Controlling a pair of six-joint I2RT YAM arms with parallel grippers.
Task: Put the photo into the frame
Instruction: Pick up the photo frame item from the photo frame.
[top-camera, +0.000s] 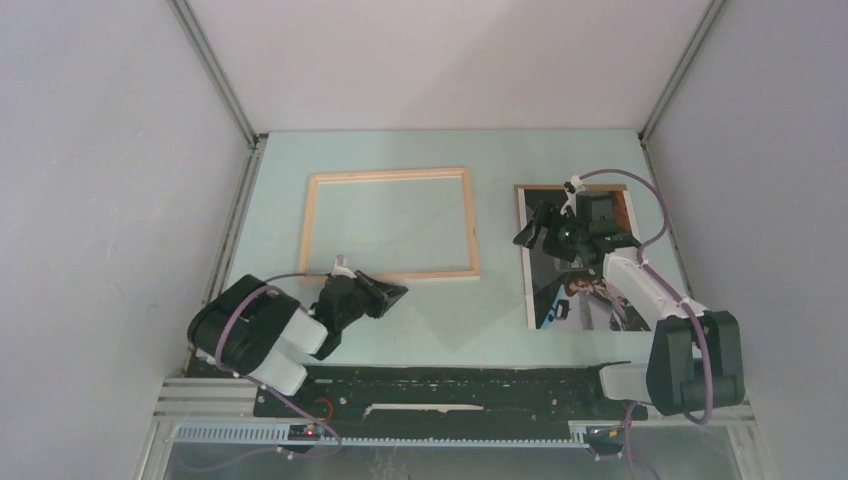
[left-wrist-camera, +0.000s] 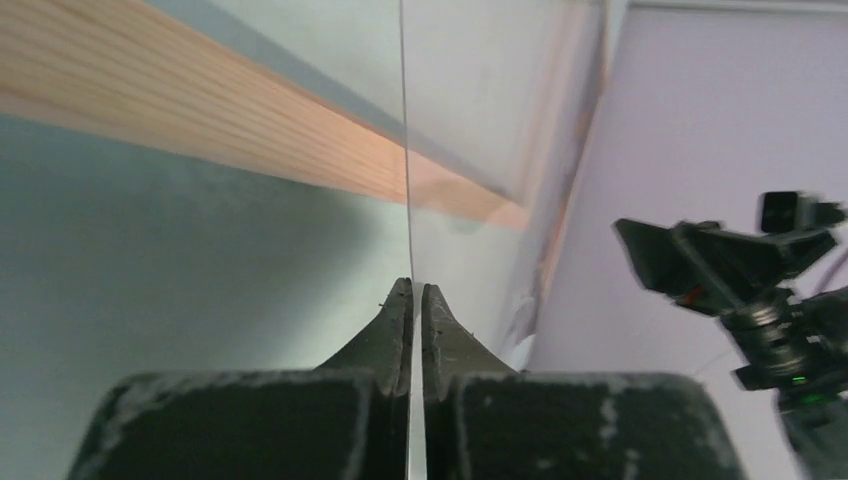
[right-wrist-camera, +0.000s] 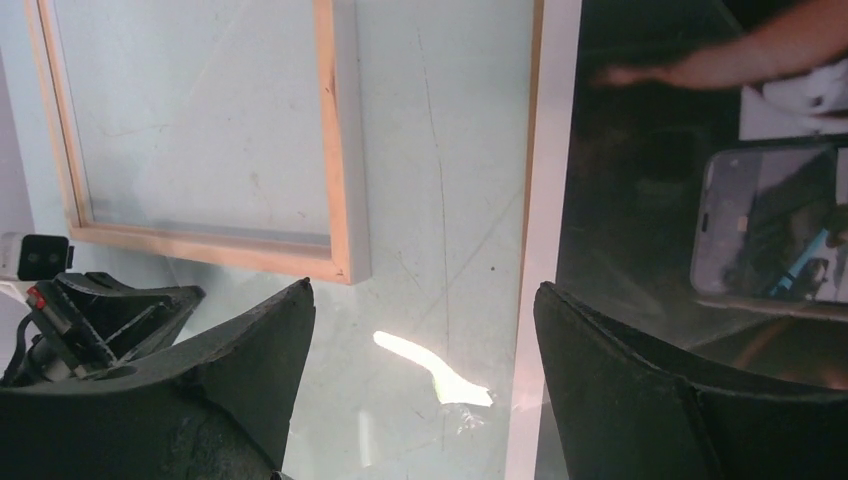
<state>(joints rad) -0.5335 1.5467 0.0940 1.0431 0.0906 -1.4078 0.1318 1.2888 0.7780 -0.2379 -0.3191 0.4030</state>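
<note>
My left claw (top-camera: 390, 293): clenched, tips pressed together, just beside the frame's near rail.
My right claw (right-wrist-camera: 422, 290): released, jaws wide, above the photo's left edge.
Photo (top-camera: 560, 290): flat on the worktop (top-camera: 430, 330), image up.
Frame (top-camera: 470, 225): left of it, apart, wood face up.

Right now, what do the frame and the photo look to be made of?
The frame: pale, bare-looking wood, matt; straight grain lines show in the left wrist view. The photo: probably glossy print paper or card with a white border; its dark surface looks shiny in the right wrist view.
</note>
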